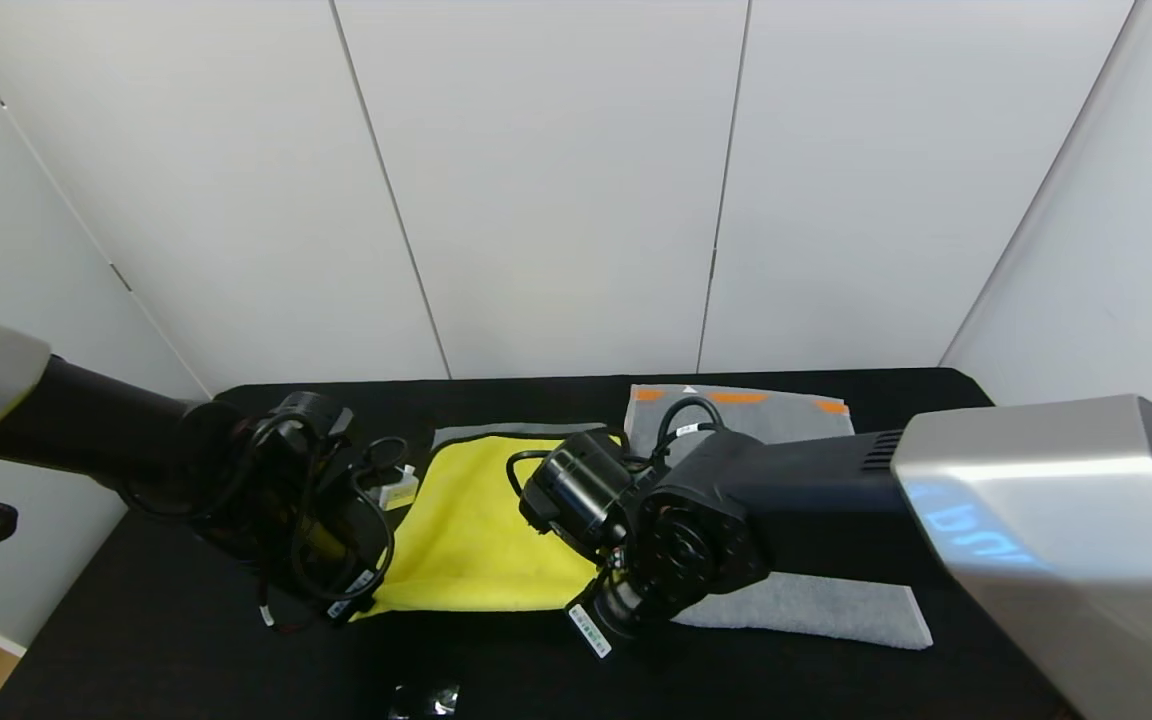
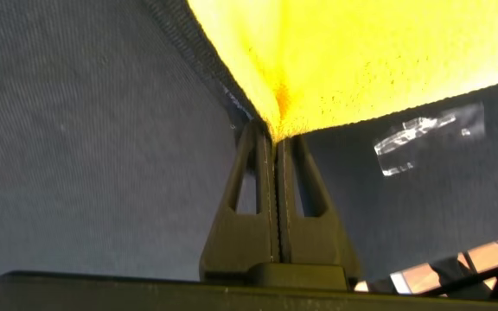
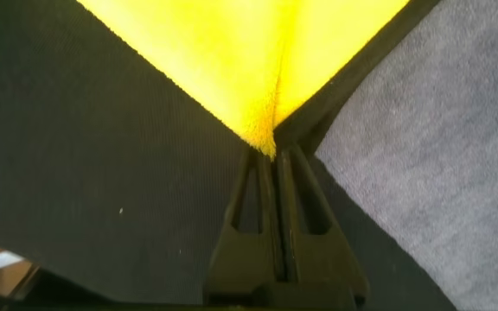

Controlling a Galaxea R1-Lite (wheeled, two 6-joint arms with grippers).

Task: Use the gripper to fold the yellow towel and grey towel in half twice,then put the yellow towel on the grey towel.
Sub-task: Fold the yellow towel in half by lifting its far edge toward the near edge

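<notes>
The yellow towel (image 1: pixel 481 530) lies spread on the black table, with a strip of its grey reverse (image 1: pixel 516 433) showing along the far edge. My left gripper (image 2: pixel 275 138) is shut on its near left corner, pinching the plush cloth (image 2: pixel 353 60). My right gripper (image 3: pixel 275 154) is shut on the near right corner of the yellow cloth (image 3: pixel 249 60). The grey towel (image 1: pixel 816 608) lies flat to the right, its orange-patterned band (image 1: pixel 741 397) at the far end, and it is partly hidden by my right arm (image 1: pixel 696 520). Grey terry (image 3: pixel 448 147) shows beside the right gripper.
The table is covered in black cloth (image 1: pixel 166 640). A piece of clear tape (image 2: pixel 422 136) lies on it near the left gripper, with a shiny patch (image 1: pixel 426 700) at the front edge. White wall panels (image 1: pixel 556 180) stand close behind the table.
</notes>
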